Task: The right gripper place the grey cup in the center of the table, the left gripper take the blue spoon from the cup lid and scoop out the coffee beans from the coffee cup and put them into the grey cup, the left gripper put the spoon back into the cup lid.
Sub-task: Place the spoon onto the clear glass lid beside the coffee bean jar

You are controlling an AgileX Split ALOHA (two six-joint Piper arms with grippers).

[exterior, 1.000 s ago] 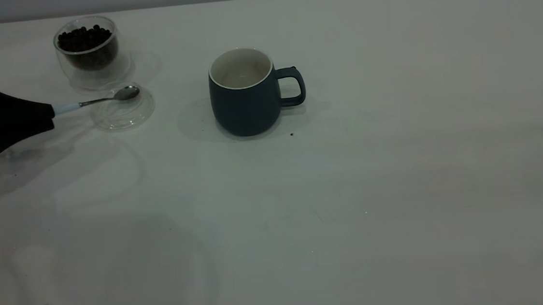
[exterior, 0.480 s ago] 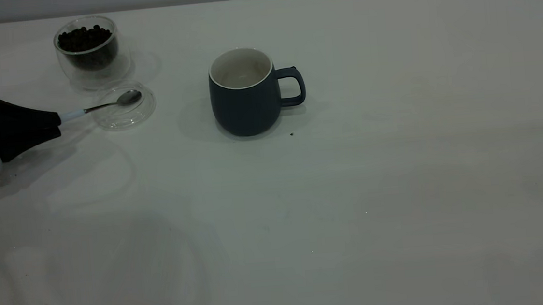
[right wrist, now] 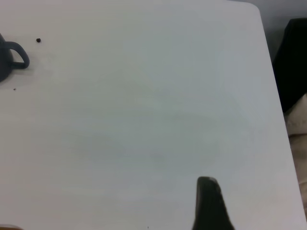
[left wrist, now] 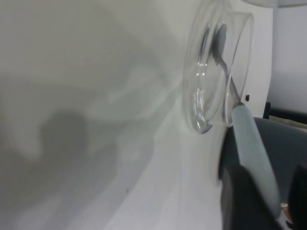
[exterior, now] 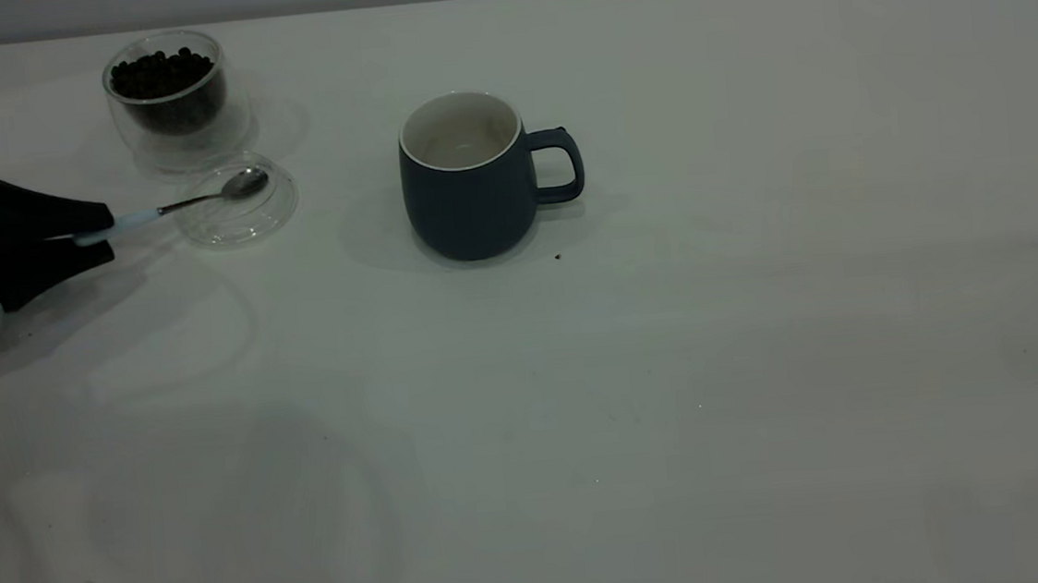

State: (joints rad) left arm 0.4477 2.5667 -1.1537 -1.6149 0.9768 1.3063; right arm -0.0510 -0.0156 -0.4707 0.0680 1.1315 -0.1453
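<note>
The left tool (exterior: 102, 236) has parted around the blue spoon (exterior: 188, 202), whose bowl rests in the cup lid (exterior: 240, 223) at far left — pulling back carelessly could drag the handle and tip it onto the counter (exterior: 673, 363).

The left gripper (exterior: 93, 240) has parted its jaws around the blue spoon (exterior: 188, 202).

Dim, even light over the table (exterior: 761, 309) — greyish, soft. My left gripper (exterior: 102, 233) throws a long diffuse shadow toward 7 o'clock; the grey cup (exterior: 471, 189) shades toward 9. Faint broad smudges of shadow low left. Wrist views soft — my own fingers (left wrist: 249, 201) close-up are blurred, the cup lid (left wrist: 211, 81) glints weakly.
</note>
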